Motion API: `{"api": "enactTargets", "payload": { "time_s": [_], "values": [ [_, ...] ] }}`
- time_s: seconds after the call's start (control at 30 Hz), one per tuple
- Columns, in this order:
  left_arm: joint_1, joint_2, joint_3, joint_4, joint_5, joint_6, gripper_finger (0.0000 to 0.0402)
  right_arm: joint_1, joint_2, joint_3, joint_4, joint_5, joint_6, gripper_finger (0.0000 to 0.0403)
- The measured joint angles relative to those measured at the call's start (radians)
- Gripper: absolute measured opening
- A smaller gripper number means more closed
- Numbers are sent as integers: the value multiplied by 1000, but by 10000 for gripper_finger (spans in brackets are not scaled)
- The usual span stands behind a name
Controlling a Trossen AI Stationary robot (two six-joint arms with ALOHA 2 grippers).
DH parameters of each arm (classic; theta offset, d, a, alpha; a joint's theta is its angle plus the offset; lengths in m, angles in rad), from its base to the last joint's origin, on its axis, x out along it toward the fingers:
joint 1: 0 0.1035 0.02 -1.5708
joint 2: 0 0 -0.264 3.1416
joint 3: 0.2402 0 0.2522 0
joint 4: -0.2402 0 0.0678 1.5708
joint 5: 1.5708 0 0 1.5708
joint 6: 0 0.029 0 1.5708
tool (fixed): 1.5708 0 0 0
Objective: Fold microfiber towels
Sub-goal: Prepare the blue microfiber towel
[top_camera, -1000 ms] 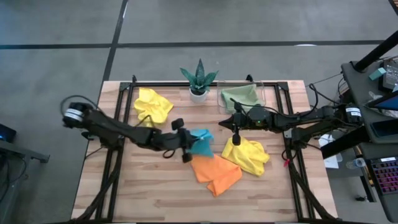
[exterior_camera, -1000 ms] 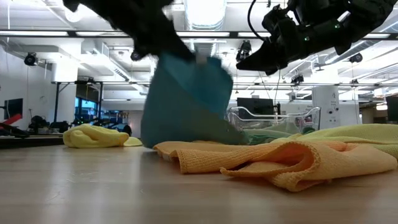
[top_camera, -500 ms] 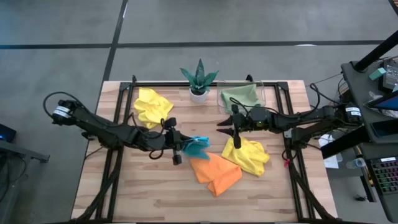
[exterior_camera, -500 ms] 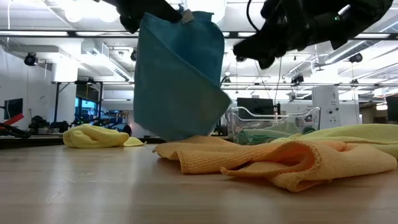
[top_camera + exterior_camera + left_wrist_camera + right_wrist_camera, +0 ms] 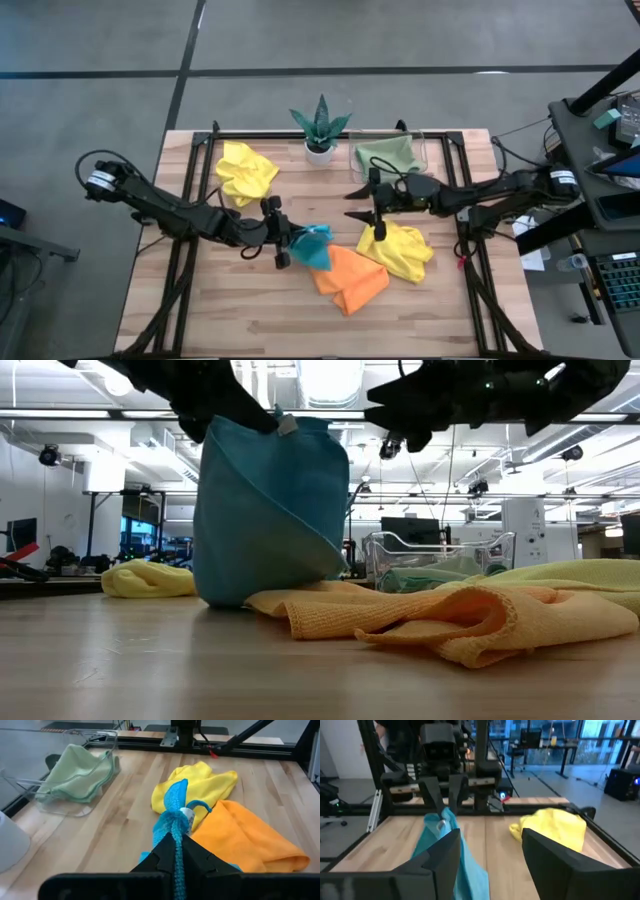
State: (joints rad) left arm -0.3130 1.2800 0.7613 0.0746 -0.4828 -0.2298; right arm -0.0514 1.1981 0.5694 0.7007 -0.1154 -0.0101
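Clearly the folding is at an early stage. One towel, the green towel (image 5: 386,154), lies flat and neat inside the clear tray (image 5: 432,150) at the far edge of the table (image 5: 230,310), beside the potted plant (image 5: 320,128); it looks like the only one finished, though I cannot tell how it is folded. The other four are unfolded.

The left gripper (image 5: 285,243) is clamped shut on one corner of the blue towel (image 5: 314,245) and holds it up, so the cloth hangs down in a loose drape, bunched at the pinch, with its lower edge touching the wood just beside the orange towel (image 5: 347,277). In the low view the blue cloth (image 5: 265,510) shows a diagonal crease and a soft, limp fall.

The right gripper (image 5: 366,201) hovers above the table near the hanging blue towel, its fingers spread apart and holding nothing; in its wrist view the two fingers (image 5: 442,854) frame the blue cloth ahead. It seems to be lining up for a second corner.

The orange towel lies crumpled at the table's middle, partly overlapped with a rumpled yellow towel (image 5: 400,250) on its right. A second yellow towel (image 5: 245,170) sits bunched up near the far left, well apart from the rest.
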Motion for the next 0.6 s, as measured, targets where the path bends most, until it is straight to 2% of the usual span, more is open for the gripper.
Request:
{"api": "enactTargets", "payload": {
  "time_s": [0.23, 0.47, 0.6],
  "values": [
    [-3, 0, -3, 0, 0, 1, 0, 4, 150, 67, 91, -13, -12, 203],
    [-3, 0, -3, 0, 0, 0, 0, 6, 263, 177, 44, -105, -28, 203],
    [-3, 0, -5, 0, 0, 0, 0, 5, 291, 206, 7, -217, -44, 203]
  ]
}}
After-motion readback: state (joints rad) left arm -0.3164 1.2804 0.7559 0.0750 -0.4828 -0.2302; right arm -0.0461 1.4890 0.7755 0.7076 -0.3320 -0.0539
